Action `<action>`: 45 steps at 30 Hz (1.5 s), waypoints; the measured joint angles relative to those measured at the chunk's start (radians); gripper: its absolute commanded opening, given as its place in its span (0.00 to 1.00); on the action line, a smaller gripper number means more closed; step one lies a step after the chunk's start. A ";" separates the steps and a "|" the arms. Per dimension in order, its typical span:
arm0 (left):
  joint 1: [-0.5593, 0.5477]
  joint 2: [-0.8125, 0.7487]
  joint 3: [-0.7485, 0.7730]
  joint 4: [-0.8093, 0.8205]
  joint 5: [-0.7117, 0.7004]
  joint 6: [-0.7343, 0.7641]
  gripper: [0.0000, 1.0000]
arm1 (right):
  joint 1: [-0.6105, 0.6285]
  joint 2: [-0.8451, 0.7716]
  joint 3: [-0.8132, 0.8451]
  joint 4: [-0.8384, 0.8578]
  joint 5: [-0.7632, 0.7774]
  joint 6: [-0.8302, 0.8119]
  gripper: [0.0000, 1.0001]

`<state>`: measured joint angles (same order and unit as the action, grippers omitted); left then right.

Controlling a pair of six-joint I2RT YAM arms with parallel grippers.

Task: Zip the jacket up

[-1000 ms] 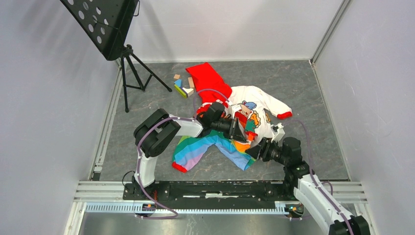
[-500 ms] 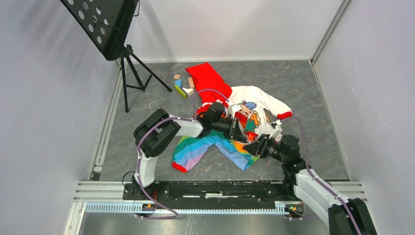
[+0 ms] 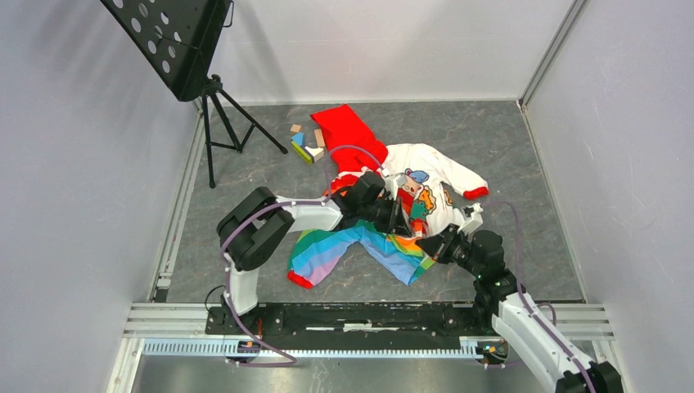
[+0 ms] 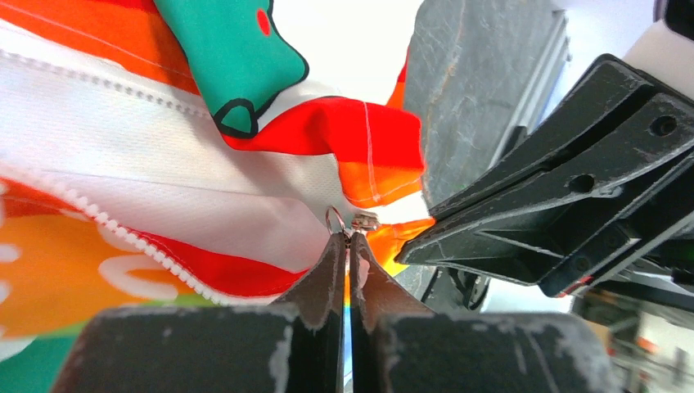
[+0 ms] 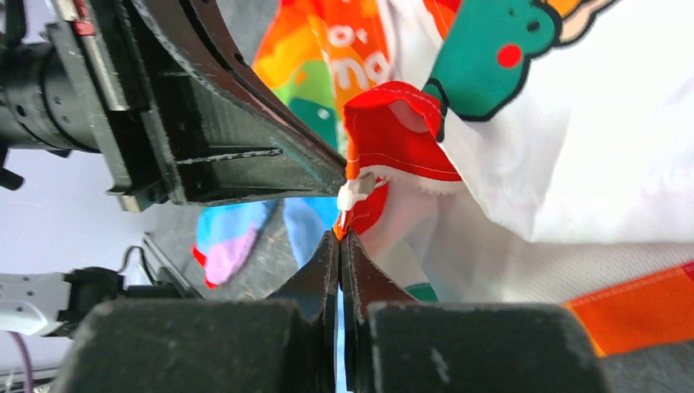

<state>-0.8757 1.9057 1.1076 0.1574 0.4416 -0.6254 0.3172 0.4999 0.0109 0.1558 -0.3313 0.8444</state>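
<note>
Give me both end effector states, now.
Left end effector: closed, pinching the zipper pull.
Right end effector: closed at the jacket hem, gripping cloth.

One jacket (image 3: 434, 192), with two pincers at it: left gripper (image 3: 406, 221) and right gripper (image 3: 436, 247). One stand (image 3: 176, 41), far left of the left gripper. Several blocks (image 3: 305, 143) beyond it, too small to count.
</note>
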 measured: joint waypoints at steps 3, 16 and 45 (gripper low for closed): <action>-0.003 -0.048 0.017 -0.066 -0.084 0.036 0.02 | 0.000 -0.047 0.000 0.020 0.013 0.034 0.00; -0.013 -0.072 0.129 -0.384 -0.533 0.201 0.02 | 0.000 -0.320 0.004 -0.234 0.179 0.030 0.00; 0.223 0.244 0.724 -0.661 -0.925 0.507 0.58 | 0.001 -0.488 0.098 -0.482 0.434 -0.041 0.76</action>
<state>-0.6525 2.1494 1.8317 -0.5034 -0.4831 -0.1181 0.3180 0.0124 0.1089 -0.3264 0.1024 0.8032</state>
